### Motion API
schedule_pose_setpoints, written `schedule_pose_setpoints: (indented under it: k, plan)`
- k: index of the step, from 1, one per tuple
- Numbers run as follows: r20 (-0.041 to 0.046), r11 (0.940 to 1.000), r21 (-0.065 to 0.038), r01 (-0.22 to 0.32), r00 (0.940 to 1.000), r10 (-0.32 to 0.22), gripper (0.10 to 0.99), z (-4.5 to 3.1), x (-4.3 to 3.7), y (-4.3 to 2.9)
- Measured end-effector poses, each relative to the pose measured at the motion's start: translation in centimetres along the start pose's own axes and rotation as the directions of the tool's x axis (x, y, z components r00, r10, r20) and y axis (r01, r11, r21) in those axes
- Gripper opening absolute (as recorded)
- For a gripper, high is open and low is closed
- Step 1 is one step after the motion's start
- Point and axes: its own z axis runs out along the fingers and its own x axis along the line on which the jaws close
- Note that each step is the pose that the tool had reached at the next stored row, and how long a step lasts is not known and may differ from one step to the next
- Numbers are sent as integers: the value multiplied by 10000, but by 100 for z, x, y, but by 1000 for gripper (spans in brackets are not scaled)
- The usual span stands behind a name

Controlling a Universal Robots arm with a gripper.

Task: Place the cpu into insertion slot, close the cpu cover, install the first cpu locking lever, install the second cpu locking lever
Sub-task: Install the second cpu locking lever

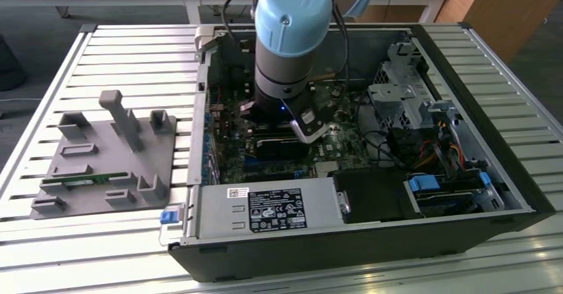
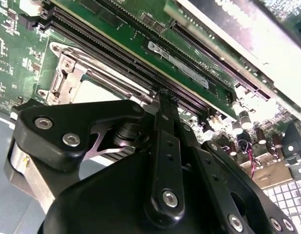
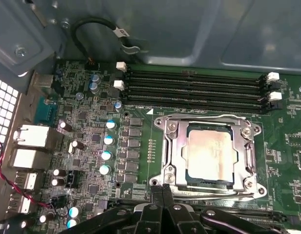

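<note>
The arm reaches down into the open computer case [image 1: 492, 195], which lies on the slatted worktop [image 1: 53, 76], and its gripper [image 3: 162, 192] sits low over the motherboard [image 3: 91, 146], right at the edge of the socket [image 3: 211, 151]. In both wrist views the two fingers are pressed together with nothing between them; their tips [image 2: 165, 100] meet just beside the metal frame.

The chip [image 3: 211, 153] already lies in the socket, its pale metal top showing through the window of the cover [image 3: 175, 146], which is folded down flat over it. So seating the chip and lowering the cover look done, and the work now appears to be on the thin locking levers along the socket's sides. Whether either lever is already hooked cannot be told from these views.

The main risk is a slip. The closed fingertips offer a narrow contact, and a springy wire lever could slide off them and snap back, or the tips could skid onto the board and scrape the small parts near the socket. Pressing at a poor angle could bend the lever instead of tucking it under its hook. The memory slots [image 3: 194, 87] run along the socket's far side, and the row of capacitors [image 3: 107, 146] stands near it, so a sideways skid has little free room.
</note>
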Motion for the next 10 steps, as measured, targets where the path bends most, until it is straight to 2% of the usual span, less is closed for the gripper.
schedule_pose_setpoints:
  k: [3, 6, 10]
  plan:
    - [3, 10000, -69, 3, 10000, -3, 106, 11, 7, -3]
    - [13, 9998, -211, 3, 10000, -3, 106, 12, 12, -3]
    - [19, 9995, -330, 7, 10000, -7, 106, 17, 15, -3]
